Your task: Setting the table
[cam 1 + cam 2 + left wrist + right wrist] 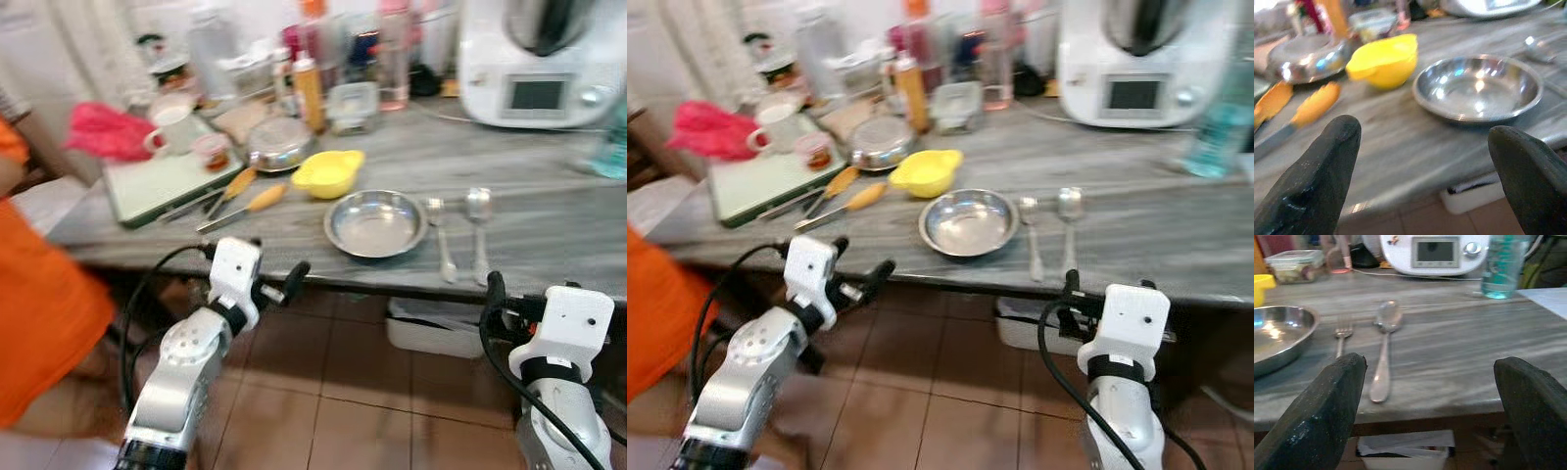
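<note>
Two grippers hover just above the front edge of the grey bench (pixel 549 230), and both stand with jaws spread wide and nothing between them. The steel plate (pixel 376 223) is the landmark: it sits near the bench's front edge. Just beside it, on the robot's right, lie a fork (pixel 440 235) and then a spoon (pixel 479 227), side by side, handles toward the robot. Behind the plate, to the robot's left, sits a yellow bowl (pixel 328 172), with a domed steel lid (pixel 279 143) further back. Well left of the plate lie orange-tipped tongs (pixel 240 196) and a pale green tray (pixel 167 181) carrying a white mug (pixel 173 127). Behind the plate, to the right, stands a white kitchen machine (pixel 534 59).

The left gripper (pixel 257 266) is raised just above the bench edge, left of the plate; its wrist view looks across at the plate and bowl. The right gripper (pixel 1432 406) is lower, right of the plate, facing the fork and spoon.

One place looks laid already, so the step in hand seems to be choosing the next piece. A likely move is for the left gripper to reach forward over the bench toward the tongs, which lie flat and will need a careful pinch. An orange-clothed person (pixel 39 304) stands far left of the plate, close to that arm.
</note>
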You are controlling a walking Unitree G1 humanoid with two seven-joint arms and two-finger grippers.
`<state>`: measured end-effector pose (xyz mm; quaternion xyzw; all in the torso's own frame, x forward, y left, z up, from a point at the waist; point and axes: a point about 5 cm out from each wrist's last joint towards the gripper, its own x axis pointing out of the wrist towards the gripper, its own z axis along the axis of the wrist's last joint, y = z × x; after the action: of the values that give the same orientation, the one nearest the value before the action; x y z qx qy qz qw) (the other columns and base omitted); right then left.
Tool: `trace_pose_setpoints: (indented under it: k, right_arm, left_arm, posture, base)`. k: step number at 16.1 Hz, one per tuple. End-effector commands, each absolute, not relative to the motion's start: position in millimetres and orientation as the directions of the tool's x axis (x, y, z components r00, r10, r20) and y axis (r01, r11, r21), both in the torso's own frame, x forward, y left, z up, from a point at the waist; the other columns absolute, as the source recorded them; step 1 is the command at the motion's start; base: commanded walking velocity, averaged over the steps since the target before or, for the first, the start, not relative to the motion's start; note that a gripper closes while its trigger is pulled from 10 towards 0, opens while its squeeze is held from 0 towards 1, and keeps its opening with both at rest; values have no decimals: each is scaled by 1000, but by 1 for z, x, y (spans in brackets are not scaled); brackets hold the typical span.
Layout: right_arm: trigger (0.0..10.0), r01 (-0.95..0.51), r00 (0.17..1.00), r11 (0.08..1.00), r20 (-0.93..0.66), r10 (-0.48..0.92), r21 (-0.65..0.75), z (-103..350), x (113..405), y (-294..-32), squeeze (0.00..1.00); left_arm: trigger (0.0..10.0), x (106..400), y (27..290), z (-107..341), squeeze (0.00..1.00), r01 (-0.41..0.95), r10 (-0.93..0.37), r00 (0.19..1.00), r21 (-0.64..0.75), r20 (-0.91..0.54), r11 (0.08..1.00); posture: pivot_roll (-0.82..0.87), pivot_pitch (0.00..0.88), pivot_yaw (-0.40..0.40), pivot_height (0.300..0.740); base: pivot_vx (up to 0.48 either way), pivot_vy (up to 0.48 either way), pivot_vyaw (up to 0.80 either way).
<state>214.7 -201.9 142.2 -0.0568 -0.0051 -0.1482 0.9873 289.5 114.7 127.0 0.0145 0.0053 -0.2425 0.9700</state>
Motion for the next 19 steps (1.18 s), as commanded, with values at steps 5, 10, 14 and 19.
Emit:
trace_pose_setpoints:
  k: [5,10,14,19]
  right_arm:
    - [10000,254,967,961,47,-251,-112,147,220,-196,0]
    - [10000,140,990,978,46,-135,-151,154,237,-189,0]
    - [10000,107,994,981,47,-101,-162,156,245,-188,0]
    - [10000,122,992,982,31,-119,-142,151,240,-185,0]
  left_arm:
    - [10000,297,122,125,0,381,-380,925,35,-20,924]
    - [10000,290,128,110,0,258,-259,965,-27,-38,966]
    - [10000,286,129,107,0,218,-220,975,-34,-41,975]
    - [10000,288,132,108,0,224,-224,974,-4,-44,975]
  posture:
    - [-204,12,126,740]
    - [-187,5,30,740]
    - [-173,3,11,740]
    - [-179,9,37,740]
  base:
    - [0,0,-416]
    - [0,0,0]
    - [0,0,0]
    - [0,0,0]
